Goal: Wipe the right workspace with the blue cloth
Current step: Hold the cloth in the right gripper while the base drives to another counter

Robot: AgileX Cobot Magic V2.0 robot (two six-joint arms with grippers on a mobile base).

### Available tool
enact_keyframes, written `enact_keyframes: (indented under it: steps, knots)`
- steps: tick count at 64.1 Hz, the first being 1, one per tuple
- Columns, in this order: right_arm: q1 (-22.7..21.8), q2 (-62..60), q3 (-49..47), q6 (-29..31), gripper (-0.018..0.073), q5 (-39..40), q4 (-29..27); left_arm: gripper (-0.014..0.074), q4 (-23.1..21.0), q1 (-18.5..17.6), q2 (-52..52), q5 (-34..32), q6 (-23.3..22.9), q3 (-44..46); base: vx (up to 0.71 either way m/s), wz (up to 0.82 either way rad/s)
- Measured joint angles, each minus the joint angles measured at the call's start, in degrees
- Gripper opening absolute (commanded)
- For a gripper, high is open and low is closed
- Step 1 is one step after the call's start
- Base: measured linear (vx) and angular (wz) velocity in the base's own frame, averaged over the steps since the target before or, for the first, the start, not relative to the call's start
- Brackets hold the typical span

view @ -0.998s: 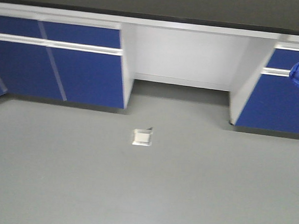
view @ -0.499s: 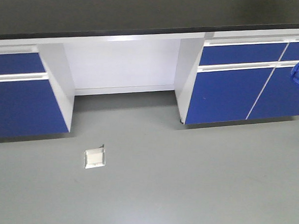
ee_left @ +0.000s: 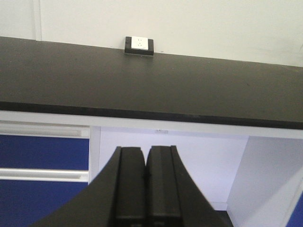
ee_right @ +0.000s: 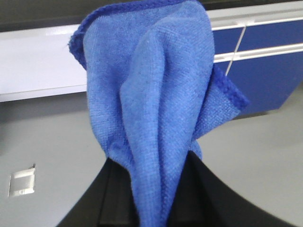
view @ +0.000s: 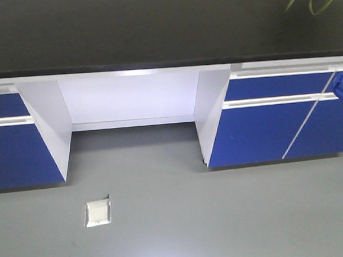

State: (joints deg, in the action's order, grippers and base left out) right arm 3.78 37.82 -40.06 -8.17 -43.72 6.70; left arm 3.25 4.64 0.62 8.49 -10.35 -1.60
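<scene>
Bunching in folds, the cloth [ee_right: 156, 118] is pinched by the right end effector [ee_right: 150, 191] and held over the grey floor [ee_right: 47, 132], apart from the black tabletop [ee_left: 151, 85]; the left end effector [ee_left: 146, 184] is seen pressed together, empty, pointed at that tabletop; a socket box [ee_left: 139, 46] is set at its back edge.

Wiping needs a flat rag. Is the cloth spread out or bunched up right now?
Bunched: the cloth stands in thick folds, pinched at its lower end in the right pincer.
</scene>
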Motion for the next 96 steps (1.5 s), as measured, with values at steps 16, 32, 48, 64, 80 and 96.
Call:
enact_keyframes:
  steps: [16, 32, 48, 64, 80, 96]
  knots:
    - [0.0, 0.0, 0.0, 0.0, -0.0008, 0.0, 0.0, -0.0006, 0.0, 0.0, 0.0, 0.0, 0.0, 0.0, 0.37, 0.10]
    - [0.0, 0.0, 0.0, 0.0, -0.0008, 0.0, 0.0, -0.0006, 0.0, 0.0, 0.0, 0.0, 0.0, 0.0, 0.36, 0.14]
    - [0.0, 0.0, 0.0, 0.0, -0.0008, 0.0, 0.0, -0.0006, 0.0, 0.0, 0.0, 0.0, 0.0, 0.0, 0.34, 0.13]
    - [0.0, 0.0, 0.0, 0.0, -0.0008, 0.0, 0.0, -0.0006, 0.0, 0.0, 0.0, 0.0, 0.0, 0.0, 0.30, 0.12]
    - [0.0, 0.0, 0.0, 0.0, -0.0008, 0.0, 0.0, -0.0006, 0.0, 0.0, 0.0, 0.0, 0.0, 0.0, 0.24, 0.10]
    - [0.0, 0.0, 0.0, 0.0, -0.0008, 0.0, 0.0, -0.0006, 0.0, 0.0, 0.0, 0.0, 0.0, 0.0, 0.17, 0.05]
